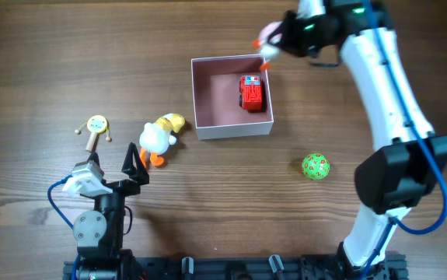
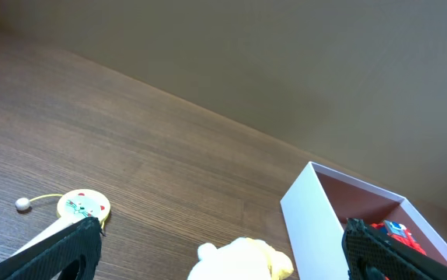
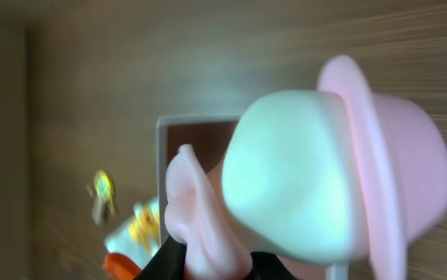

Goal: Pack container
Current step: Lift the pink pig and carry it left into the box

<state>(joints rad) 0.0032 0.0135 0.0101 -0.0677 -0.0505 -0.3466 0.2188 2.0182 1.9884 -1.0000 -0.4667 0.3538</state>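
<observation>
Figure: a brown wood-grain table [image 1: 68,62], seen from overhead and from both wrists; a plain beige wall is seen behind it in the left wrist view.

The container [image 1: 235,129], a square box with white walls and a dusty-pink inside, is placed near the middle of the table. A red toy car [image 1: 252,92] is lying inside it, against the right wall. Outside the box, a plush duck [image 1: 161,136] is seen just off its near left corner, a small rattle drum [image 1: 96,127] further left, and a green ball [image 1: 315,166] well apart on the right.

The left gripper [image 1: 113,169] is held well above the near left of the table, its fingers [image 2: 60,253] spread wide with nothing between them; the duck [image 2: 242,260], the drum [image 2: 83,206] and a white wall of the container [image 2: 309,222] are framed between them.

The right gripper [image 1: 279,40] is raised over the far right corner of the container and is closed on a pink-hatted toy figure [image 1: 268,35]. In the right wrist view the figure [image 3: 316,171] fills the frame, out of focus, so that only dark finger parts [image 3: 169,260] are glimpsed beneath it; what the figure depicts cannot be made out. The container [image 3: 200,131] is visible below and behind it.
</observation>
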